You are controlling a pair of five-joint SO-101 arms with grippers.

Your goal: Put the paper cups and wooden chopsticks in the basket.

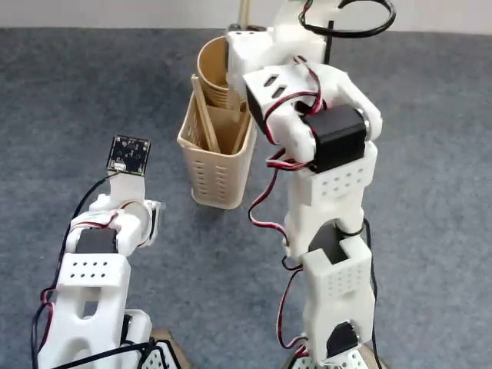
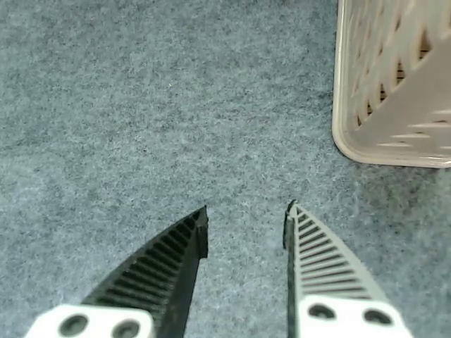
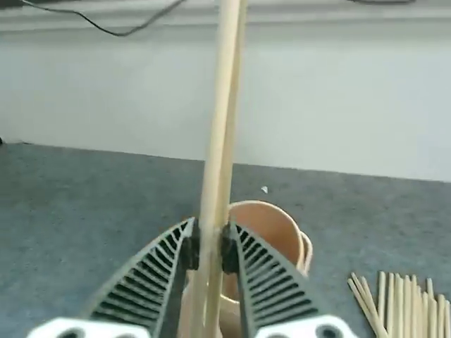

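Right gripper (image 3: 208, 246) is pinching a pair of pale wooden chopsticks (image 3: 222, 127) between its ribbed fingers, holding them upright above the stacked tan paper cups (image 1: 211, 69). Those cups are sitting in the beige slotted plastic basket (image 1: 219, 173), and more wooden sticks (image 1: 204, 115) are leaning inside it beside them. Left gripper (image 2: 246, 225) is hovering low over the grey carpeted table (image 1: 430, 115) near the basket's corner, its fingers spread apart.

Right gripper (image 3: 208, 243): jaws clamped on two upright wooden chopsticks (image 3: 224, 120). Paper cup (image 3: 271, 225): just behind the jaws. Loose chopsticks (image 3: 405, 303): lying on grey carpet (image 3: 84, 204), near the cup. White wall (image 3: 352, 105) behind.
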